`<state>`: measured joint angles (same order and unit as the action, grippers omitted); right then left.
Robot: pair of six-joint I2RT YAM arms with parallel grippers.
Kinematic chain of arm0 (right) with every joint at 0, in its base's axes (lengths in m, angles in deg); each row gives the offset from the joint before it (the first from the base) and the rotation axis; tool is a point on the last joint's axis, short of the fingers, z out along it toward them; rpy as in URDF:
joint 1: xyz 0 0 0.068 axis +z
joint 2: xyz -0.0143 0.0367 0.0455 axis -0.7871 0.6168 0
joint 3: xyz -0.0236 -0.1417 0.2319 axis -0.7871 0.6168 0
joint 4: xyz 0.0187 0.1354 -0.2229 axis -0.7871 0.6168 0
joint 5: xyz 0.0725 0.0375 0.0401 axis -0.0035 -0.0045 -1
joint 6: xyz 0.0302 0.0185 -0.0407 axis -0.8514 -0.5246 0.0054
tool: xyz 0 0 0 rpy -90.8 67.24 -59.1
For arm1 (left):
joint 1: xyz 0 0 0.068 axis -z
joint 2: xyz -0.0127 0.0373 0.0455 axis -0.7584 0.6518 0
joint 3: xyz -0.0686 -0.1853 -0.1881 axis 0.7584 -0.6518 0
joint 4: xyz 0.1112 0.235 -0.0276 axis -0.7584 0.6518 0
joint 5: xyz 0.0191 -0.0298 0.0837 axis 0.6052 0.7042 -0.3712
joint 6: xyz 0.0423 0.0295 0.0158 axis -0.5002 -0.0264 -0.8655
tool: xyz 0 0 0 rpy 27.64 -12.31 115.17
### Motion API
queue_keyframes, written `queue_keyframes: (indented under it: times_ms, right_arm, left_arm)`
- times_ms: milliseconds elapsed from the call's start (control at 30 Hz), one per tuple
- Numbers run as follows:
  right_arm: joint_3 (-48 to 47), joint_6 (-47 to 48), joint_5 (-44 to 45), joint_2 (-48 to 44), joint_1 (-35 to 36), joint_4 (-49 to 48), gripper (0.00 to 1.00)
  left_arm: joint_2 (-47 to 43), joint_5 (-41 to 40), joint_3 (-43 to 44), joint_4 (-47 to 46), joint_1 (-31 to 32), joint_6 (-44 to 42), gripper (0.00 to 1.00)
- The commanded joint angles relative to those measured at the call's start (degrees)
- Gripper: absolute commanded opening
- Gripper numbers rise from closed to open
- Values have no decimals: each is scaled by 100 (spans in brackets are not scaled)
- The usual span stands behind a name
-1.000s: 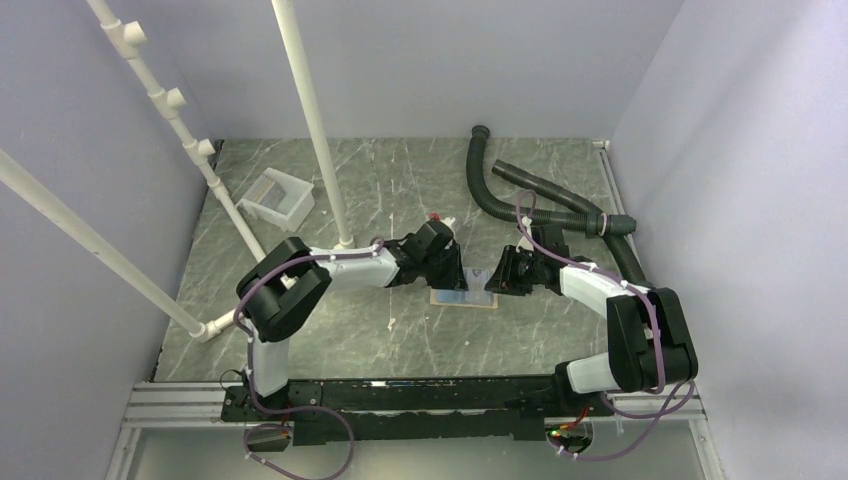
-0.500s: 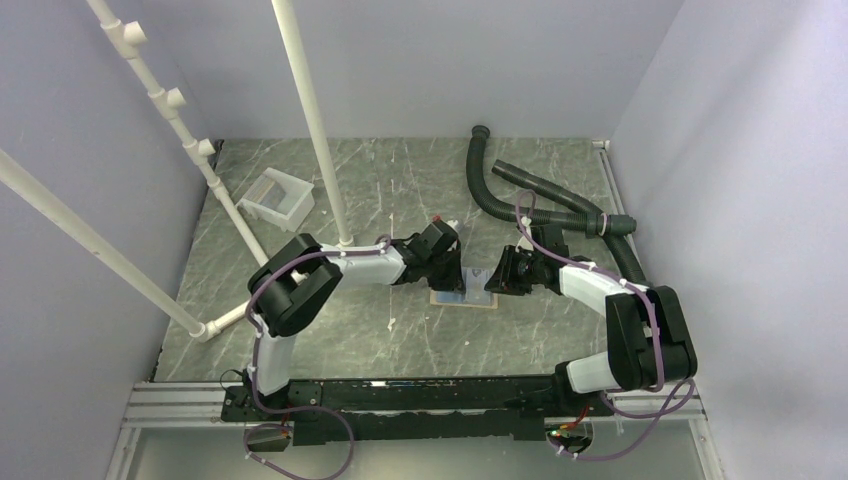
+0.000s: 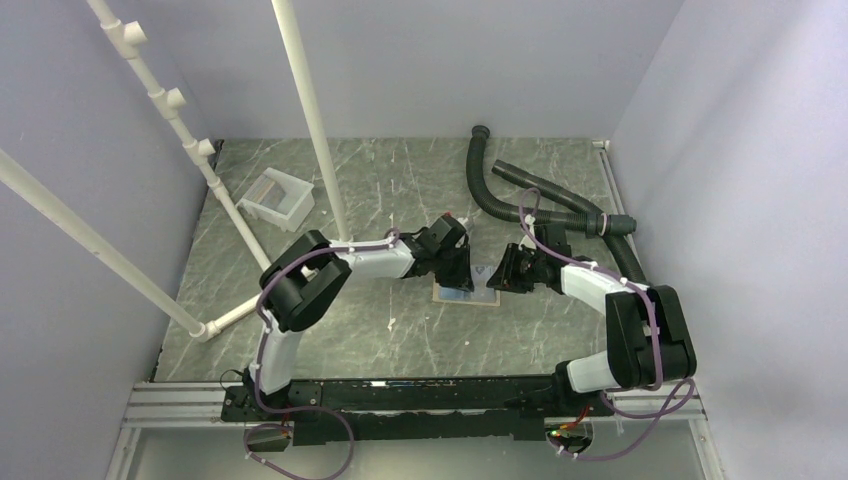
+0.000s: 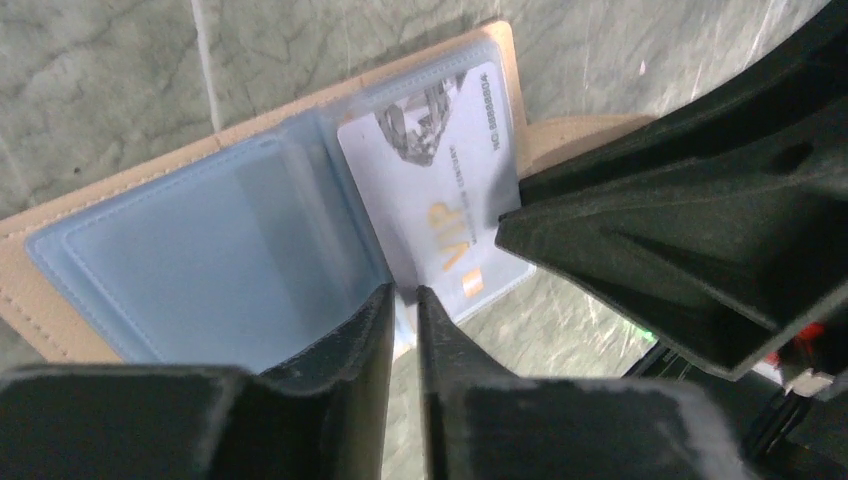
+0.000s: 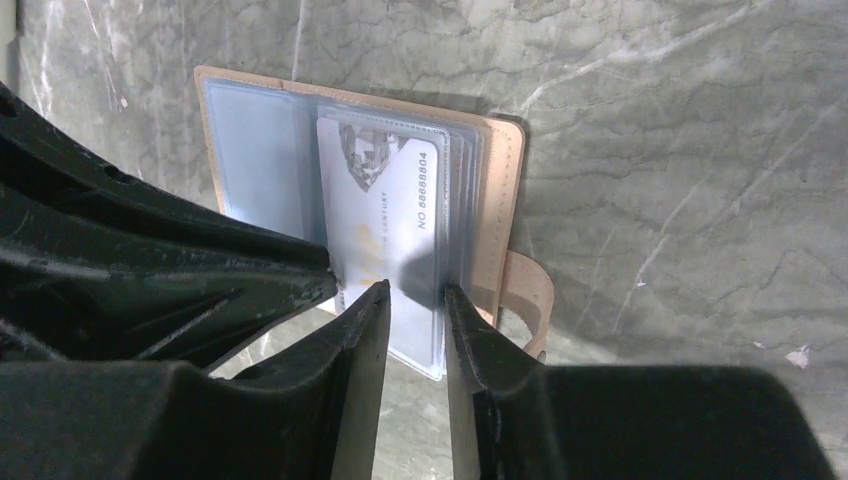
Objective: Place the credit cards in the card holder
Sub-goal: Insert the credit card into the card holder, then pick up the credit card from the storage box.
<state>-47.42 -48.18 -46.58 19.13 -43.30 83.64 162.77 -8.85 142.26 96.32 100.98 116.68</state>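
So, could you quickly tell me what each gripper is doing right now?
Left gripper: nearly shut, seemingly pinching a clear sleeve of the card holder.
Right gripper: slightly open at the VIP card.

The top camera looks down from high behind both arms; both wrist cameras look closely at the same open card holder point(image 4: 200, 250) from opposite sides.

- In the overhead view, the open card holder point(image 3: 466, 291) is largely covered by the two end effectors; its contents are too small to be read.
- In the left wrist view, the card holder's lower corner is hidden behind the left end effector point(image 4: 404, 300).
- The pale card point(image 5: 385, 215) is partly blurred; whether it is pinched cannot be told.
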Motion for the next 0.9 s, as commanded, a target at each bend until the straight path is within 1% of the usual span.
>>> queue_keyframes:
  times_ms: [0,67,100,133,200,267,367,467,533,567,600,667,700,767,867]
  right_arm:
    - [-64,17,304,-221,96,132,31]
    - [-77,55,497,-352,84,217,35]
    - [-69,64,574,-419,82,237,37]
    - [-67,73,640,-485,86,256,39]
    - [-83,90,673,-558,78,262,41]
    - [-100,101,634,-526,78,256,41]
    - [-115,126,543,-498,70,241,41]
    - [-121,153,425,-465,72,195,41]
    - [-120,159,325,-437,73,144,41]
    - [-116,160,303,-429,73,137,41]
    - [-109,155,282,-423,76,125,41]
    - [-99,159,242,-419,76,103,41]
    - [-90,163,232,-422,78,102,41]
    - [-77,180,229,-458,82,115,41]
    - [-56,205,226,-508,76,132,41]
  left_arm:
    - [-740,305,-240,74,-31,-97,32]
    - [-1342,404,-478,400,-49,-280,55]
    - [-1613,461,-621,576,-48,-418,63]
    - [-1953,533,-815,756,-49,-563,75]
    - [-2665,534,-1176,1225,-51,-850,83]
    - [-3508,441,-1738,1599,-57,-1032,86]
    - [-4941,-308,-2487,2286,-222,-809,88]
    - [-6262,-977,-3015,3264,-819,-260,88]
    - [-6942,-1633,-3134,4097,-1283,289,90]
    - [-7207,-1965,-3131,4501,-1529,528,92]
    - [-7392,-2298,-3113,4787,-1687,818,97]
    - [-7537,-2535,-3062,4873,-1950,946,98]
    - [-7369,-2563,-2989,4916,-2147,948,99]
    - [-6786,-2409,-2759,4865,-2674,671,99]
    - [-5952,-2121,-2235,4673,-3709,-36,96]
